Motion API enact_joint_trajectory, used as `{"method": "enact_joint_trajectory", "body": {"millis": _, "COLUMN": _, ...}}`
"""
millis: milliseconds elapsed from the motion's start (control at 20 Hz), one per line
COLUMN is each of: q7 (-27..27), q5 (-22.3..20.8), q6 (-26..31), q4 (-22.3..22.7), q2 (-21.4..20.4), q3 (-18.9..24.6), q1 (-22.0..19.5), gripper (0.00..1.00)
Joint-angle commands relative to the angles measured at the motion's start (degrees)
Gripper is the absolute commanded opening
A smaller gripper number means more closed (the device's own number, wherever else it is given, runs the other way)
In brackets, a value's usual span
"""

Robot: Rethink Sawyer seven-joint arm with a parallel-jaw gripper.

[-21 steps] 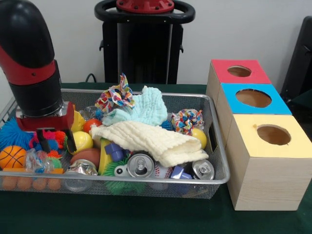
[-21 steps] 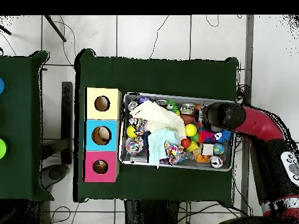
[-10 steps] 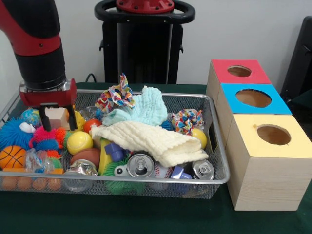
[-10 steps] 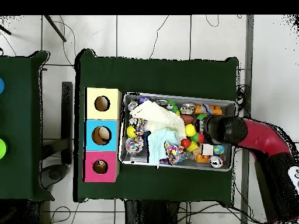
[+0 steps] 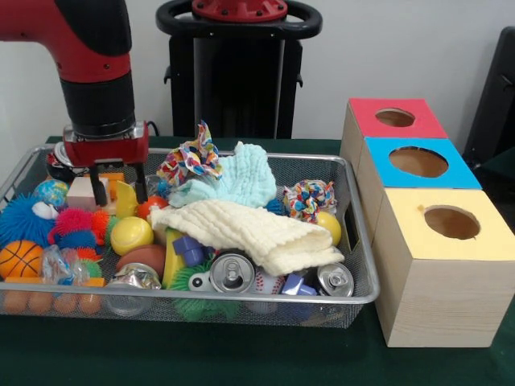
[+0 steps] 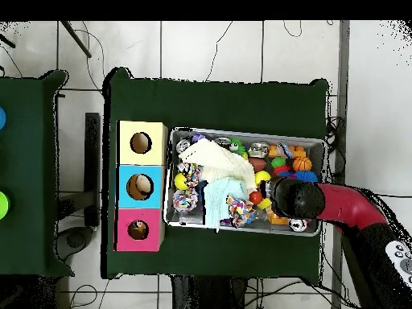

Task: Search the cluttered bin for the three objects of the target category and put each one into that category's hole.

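My gripper [image 5: 118, 183] hangs open over the back left part of the wire bin [image 5: 366, 299], with nothing between its fingers. Just behind and below it lie a wooden block [image 5: 84, 194] and a yellow piece [image 5: 125, 199]. A yellow ball [image 5: 131, 235] and a red ball [image 5: 150, 206] sit just in front of it. Three boxes stand beside the bin, each with a hole in its top: red [image 5: 395, 117], blue [image 5: 418, 162] and yellow [image 5: 451, 222]. In the overhead view the arm [image 6: 294, 197] hides the gripper over the bin's right half.
A cream cloth [image 5: 251, 230] and a light blue cloth [image 5: 234, 182] cover the bin's middle. Around them lie rope toys [image 5: 191, 161], cans [image 5: 232, 273], an orange basketball [image 5: 20, 259], a blue spiky ball [image 5: 19, 218] and a second yellow ball [image 5: 328, 227].
The gripper has risen out of the toys at the bin's left end and moved right and toward the back in the front view. It stays open and empty.
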Motion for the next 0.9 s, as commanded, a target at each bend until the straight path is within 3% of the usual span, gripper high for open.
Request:
{"method": "enact_joint_trajectory", "body": {"millis": 50, "q7": -3.37, "q5": -4.48, "q6": -3.22, "q4": 6.24, "q2": 1.43, "q3": 0.01, "q1": -3.52, "gripper": 1.0}}
{"method": "enact_joint_trajectory", "body": {"millis": 900, "q7": -4.87, "q5": -5.61, "q6": -0.62, "q4": 5.82, "q2": 0.86, "q3": 0.85, "q1": -7.2, "gripper": 1.0}}
